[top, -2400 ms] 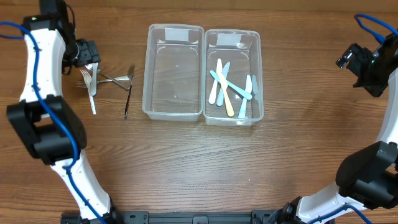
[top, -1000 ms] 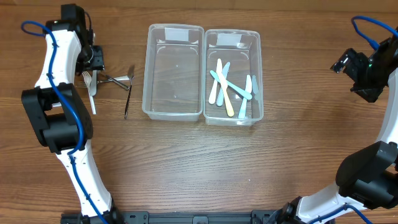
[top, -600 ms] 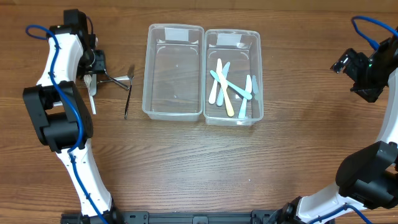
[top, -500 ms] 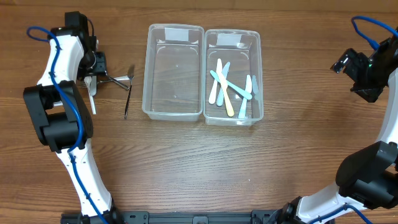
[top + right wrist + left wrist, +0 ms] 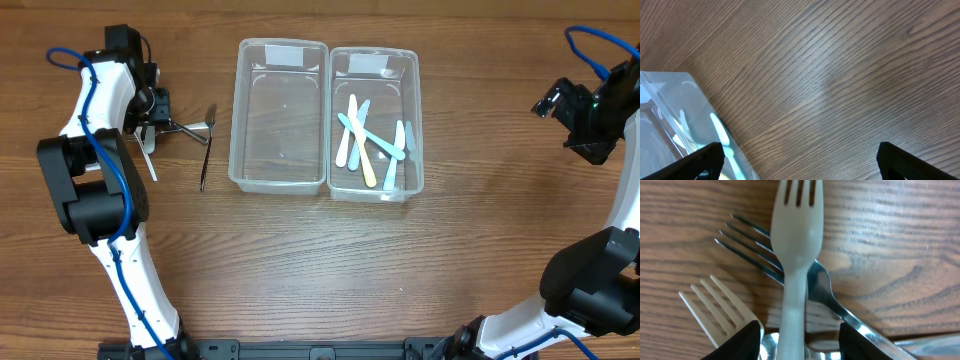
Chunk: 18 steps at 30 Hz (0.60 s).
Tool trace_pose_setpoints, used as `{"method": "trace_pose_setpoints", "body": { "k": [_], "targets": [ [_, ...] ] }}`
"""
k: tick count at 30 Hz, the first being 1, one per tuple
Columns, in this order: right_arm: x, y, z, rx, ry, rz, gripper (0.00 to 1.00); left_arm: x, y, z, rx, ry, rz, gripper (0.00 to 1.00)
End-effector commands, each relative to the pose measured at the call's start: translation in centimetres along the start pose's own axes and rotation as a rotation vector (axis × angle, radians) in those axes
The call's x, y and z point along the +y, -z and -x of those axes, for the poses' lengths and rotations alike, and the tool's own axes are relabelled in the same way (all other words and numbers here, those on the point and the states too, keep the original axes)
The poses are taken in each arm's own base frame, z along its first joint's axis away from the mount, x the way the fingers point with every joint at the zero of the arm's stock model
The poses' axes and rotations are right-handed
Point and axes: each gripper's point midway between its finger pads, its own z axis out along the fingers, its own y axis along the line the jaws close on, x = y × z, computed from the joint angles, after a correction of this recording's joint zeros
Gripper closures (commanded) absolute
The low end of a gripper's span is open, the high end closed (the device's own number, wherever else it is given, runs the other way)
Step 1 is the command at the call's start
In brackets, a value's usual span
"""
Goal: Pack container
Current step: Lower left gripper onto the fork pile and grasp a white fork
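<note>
Two clear plastic containers stand side by side. The left container [image 5: 236, 120] is empty; the right container [image 5: 416, 120] holds several pastel plastic utensils [image 5: 368, 135]. A small pile of forks lies at the far left: a white plastic fork [image 5: 149, 158] and metal forks [image 5: 204, 155]. My left gripper [image 5: 150, 112] is low over this pile. In the left wrist view it [image 5: 800, 342] is open, its fingers straddling the handle of a white plastic fork [image 5: 796, 235] that lies across a metal fork [image 5: 752, 252]. A second white fork [image 5: 715, 305] lies beside them. My right gripper [image 5: 550, 102] is open and empty.
The right wrist view shows my right gripper [image 5: 800, 160] over bare wooden table, with a corner of the utensil container [image 5: 675, 115] at lower left. The containers sit at the middle back of the table.
My left gripper has moved down and slightly right onto the fork pile, then nearly settled. A white fork has shifted slightly. The right arm shifted a little, then stayed still.
</note>
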Motion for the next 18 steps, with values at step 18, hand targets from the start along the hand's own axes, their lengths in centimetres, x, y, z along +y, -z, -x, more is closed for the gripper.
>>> {"method": "trace_pose_setpoints", "body": {
  "k": [18],
  "targets": [
    [0.5, 0.7, -0.1, -0.005, 0.001, 0.011, 0.00, -1.4, -5.9, -3.7, 0.168, -0.051, -0.027, 0.55]
  ]
}}
